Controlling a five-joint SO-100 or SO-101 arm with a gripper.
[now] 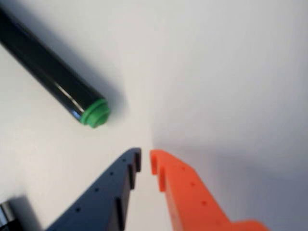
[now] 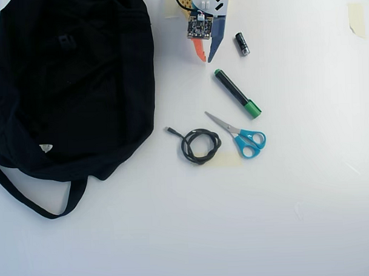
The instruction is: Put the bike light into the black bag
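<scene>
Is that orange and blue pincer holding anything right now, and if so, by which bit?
Nothing is held. The pincer is nearly closed with only bare white table showing in the narrow gap. The green-tipped marker lies apart from it, untouched.

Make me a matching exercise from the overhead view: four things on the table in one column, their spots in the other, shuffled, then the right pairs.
Things:
1. black bag
2. scissors
3. coiled black cable
4. marker

Places, in the overhead view:
A. just left of the scissors, below the marker
B. fills the left side of the table
C. lower right of the gripper, green cap toward the scissors
D. lower right of the cluster, blue handles pointing right

Pairs: 1-B, 2-D, 3-A, 4-C
</scene>
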